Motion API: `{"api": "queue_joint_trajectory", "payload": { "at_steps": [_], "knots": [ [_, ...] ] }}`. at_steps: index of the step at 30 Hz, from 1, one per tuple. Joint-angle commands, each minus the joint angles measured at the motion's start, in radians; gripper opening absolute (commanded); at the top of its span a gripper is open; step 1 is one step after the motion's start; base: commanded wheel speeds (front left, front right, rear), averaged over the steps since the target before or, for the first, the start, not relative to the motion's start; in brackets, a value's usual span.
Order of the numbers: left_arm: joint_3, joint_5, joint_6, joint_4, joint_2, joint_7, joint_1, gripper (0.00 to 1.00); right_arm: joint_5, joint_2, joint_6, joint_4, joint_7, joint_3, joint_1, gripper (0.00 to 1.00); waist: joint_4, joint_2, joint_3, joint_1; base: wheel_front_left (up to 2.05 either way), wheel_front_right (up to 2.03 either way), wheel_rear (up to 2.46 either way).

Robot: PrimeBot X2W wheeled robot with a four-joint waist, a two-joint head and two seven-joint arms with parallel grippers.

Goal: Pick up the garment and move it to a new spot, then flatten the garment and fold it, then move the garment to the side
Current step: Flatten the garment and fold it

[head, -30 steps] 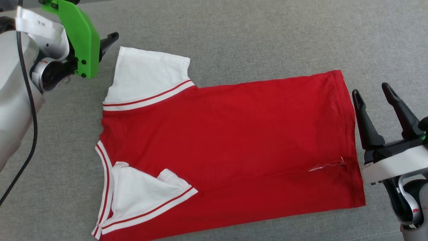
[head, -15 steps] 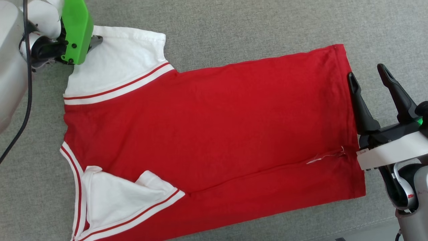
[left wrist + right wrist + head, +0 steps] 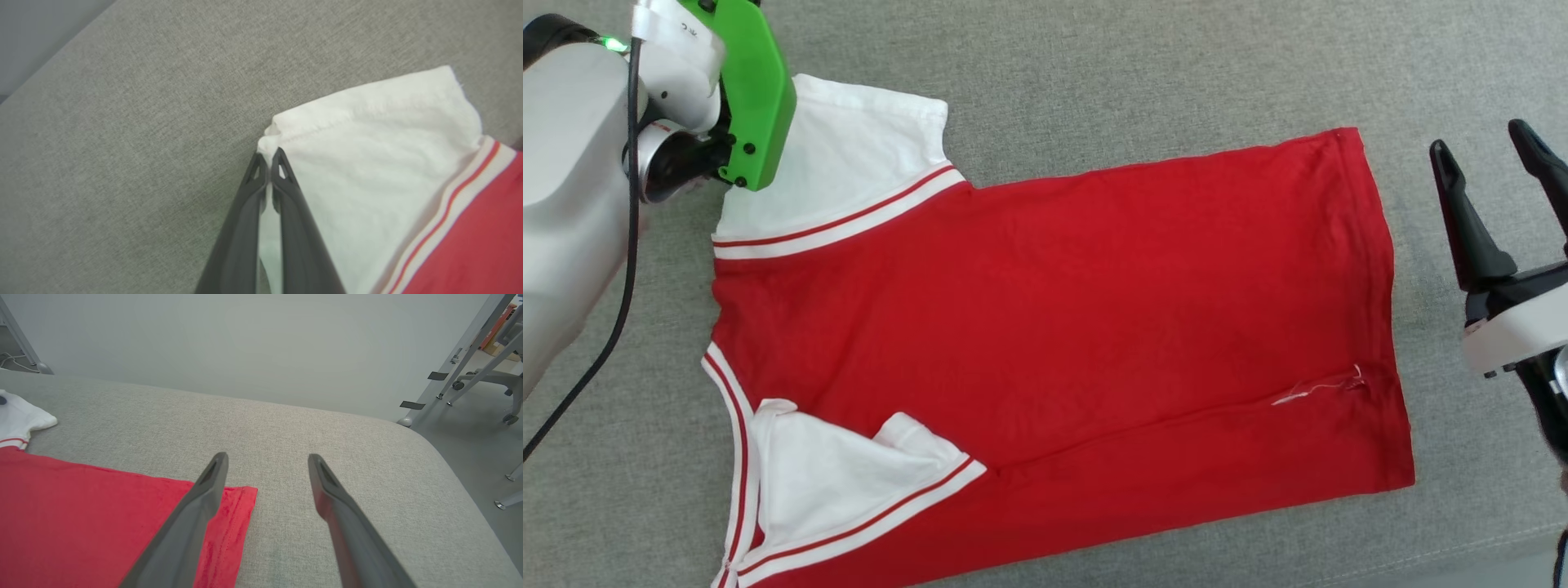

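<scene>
Step prob: grip far sleeve and hem corners to straighten and shift garment. L gripper (image 3: 268, 157) fingers pinched shut on white sleeve corner of garment (image 3: 1054, 327), thin bite – lift low, drag slow, watch for slip. R gripper (image 3: 267, 457) fingers wide apart, empty, just beside far hem corner. Garment flat on grey cushion (image 3: 1176, 65), near sleeve crumpled.

The garment (image 3: 1045, 327) is soft, matt knit cloth, and it lies on a coarse grey woven fabric surface (image 3: 1135, 73). My left gripper (image 3: 267, 158) has fingers of smooth, matt dark plastic. The green cover (image 3: 756, 90) is slightly glossy plastic.
</scene>
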Motion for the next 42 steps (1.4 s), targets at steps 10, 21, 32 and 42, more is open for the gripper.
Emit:
{"api": "queue_joint_trajectory", "payload": {
  "at_steps": [10,21,32,42],
  "knots": [
    [-0.037,0.063,-0.002,-0.14,0.008,-0.127,0.034,0.0,0.292,-0.238,-0.001,0.06,0.445,0.081,-0.168,1.0,0.109,-0.0001,-0.083,0.0,0.0,0.0,0.0],
    [-0.05,0.107,-0.002,-0.231,-0.023,-0.186,0.01,0.0,0.389,-0.35,-0.001,0.216,0.787,0.244,-0.349,1.0,0.176,-0.0001,-0.049,0.0,0.0,0.0,0.0],
    [-0.055,0.143,-0.002,-0.262,-0.032,-0.217,-0.022,0.0,0.378,-0.281,-0.001,0.455,0.798,0.364,-0.449,1.0,0.214,-0.0001,-0.001,0.0,0.0,0.0,0.0],
    [-0.058,0.148,-0.002,-0.265,-0.025,-0.235,-0.019,0.0,0.43,-0.268,-0.001,0.555,0.771,0.507,-0.443,0.47,0.217,-0.0001,0.004,0.0,0.0,0.0,0.0]
  ]
}}
